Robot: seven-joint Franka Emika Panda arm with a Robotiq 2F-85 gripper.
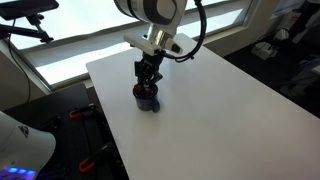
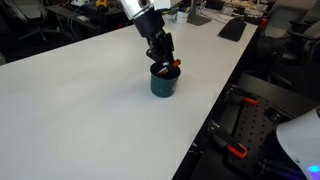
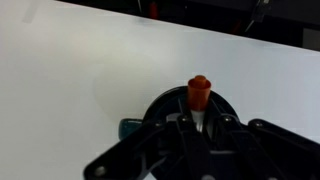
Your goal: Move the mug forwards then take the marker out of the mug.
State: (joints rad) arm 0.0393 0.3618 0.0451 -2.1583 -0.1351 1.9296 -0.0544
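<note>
On the table (image 1: 215, 115) the mug (image 2: 164, 84) stands upright, the marker (image 3: 199, 92) slanted inside. The gripper (image 3: 200, 122) jaws sit narrowly either side of its shaft; whether they pinch it is unclear.

Table top (image 2: 80, 100): smooth matt white, laminate-like, with a faint soft sheen in the wrist view. Mug (image 2: 164, 84): dark, smooth, slightly glossy, looks like glazed ceramic. Marker (image 3: 198, 92): red-orange plastic, smooth, dull finish. Gripper (image 3: 197, 124): black, matt, hard; plastic or metal, cannot tell. Arm casing (image 1: 152, 10): glossy white plastic shell over dark joints.
</note>
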